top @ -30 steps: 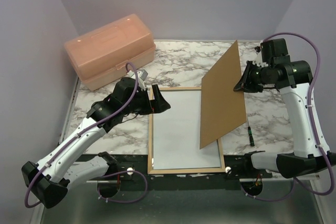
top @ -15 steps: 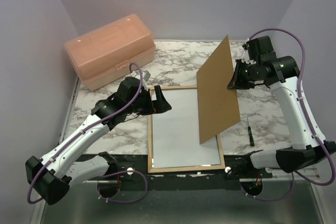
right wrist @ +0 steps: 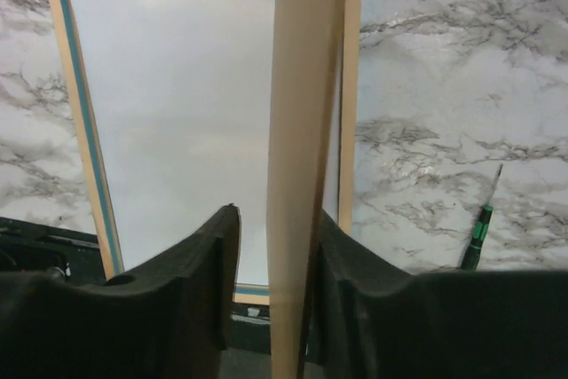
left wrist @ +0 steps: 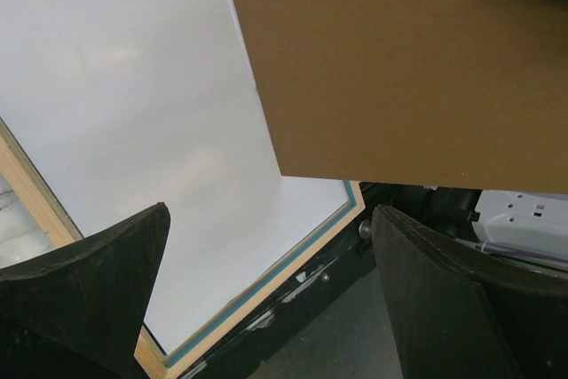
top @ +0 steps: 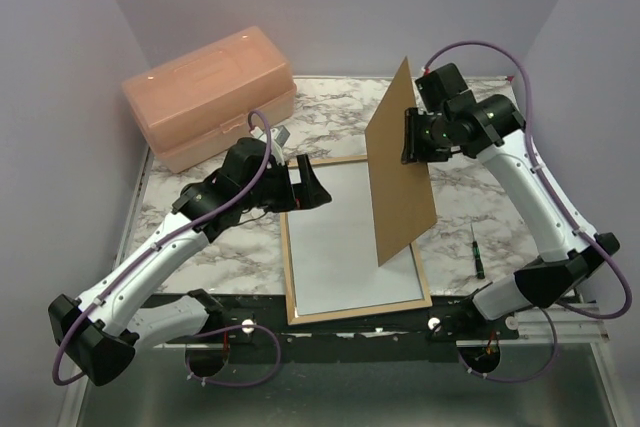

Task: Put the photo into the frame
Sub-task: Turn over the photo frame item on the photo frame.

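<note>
Overhead, the photo (top: 335,247) is seen white side up inside the frame (top: 360,311) at picture centre. The backing board (top: 395,162) is stood on edge over it at the right gripper (top: 412,137). At the left wrist, the left gripper (left wrist: 266,215) is spread wide, empty. At the right wrist, the board's edge is flanked by narrow jaws; a firm hold cannot be told. Laying the board down is judged left to do.
</note>
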`<action>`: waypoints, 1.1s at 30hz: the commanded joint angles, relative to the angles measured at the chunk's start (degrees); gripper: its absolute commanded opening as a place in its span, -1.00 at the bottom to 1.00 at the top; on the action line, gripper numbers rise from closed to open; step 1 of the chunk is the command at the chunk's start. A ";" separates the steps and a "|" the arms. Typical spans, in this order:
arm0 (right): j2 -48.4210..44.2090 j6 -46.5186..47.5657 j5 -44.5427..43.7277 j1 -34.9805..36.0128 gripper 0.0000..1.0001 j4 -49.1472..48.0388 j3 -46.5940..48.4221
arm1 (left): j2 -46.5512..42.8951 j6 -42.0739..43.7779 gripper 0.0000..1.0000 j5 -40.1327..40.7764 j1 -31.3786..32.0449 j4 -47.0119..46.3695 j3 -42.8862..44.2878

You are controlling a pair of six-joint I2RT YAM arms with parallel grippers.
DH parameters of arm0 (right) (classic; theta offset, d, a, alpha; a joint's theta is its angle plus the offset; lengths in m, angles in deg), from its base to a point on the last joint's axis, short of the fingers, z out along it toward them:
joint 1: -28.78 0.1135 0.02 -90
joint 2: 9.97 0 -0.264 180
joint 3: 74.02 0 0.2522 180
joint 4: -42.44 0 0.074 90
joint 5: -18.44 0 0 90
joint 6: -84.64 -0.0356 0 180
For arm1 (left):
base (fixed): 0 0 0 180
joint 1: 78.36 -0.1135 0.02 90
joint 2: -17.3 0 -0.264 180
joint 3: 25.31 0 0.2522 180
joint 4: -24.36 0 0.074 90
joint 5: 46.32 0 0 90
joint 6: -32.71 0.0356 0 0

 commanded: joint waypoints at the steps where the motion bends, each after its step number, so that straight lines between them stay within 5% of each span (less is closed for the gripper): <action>1: 1.97 0.11 -0.99 3.08 -0.04 -0.97 2.05 | -0.53 0.20 0.97 -2.55 0.22 1.25 1.83; 6: 0.26 -0.67 8.68 3.24 0.29 -5.62 1.61 | -1.23 -1.08 0.97 -6.60 -0.62 -2.24 1.34; 14: -4.67 -4.18 19.48 3.31 0.50 -14.87 -4.37 | -0.74 -3.54 0.97 -15.67 -4.03 -9.66 1.67; 24: -9.88 -8.21 27.70 3.31 0.59 -26.15 -13.34 | 1.20 -6.17 0.97 -23.01 -8.13 -17.25 1.70; 33: -15.19 -11.11 30.92 3.31 0.61 -32.06 -19.10 | 11.39 -5.71 0.97 -26.27 -9.52 -17.93 10.49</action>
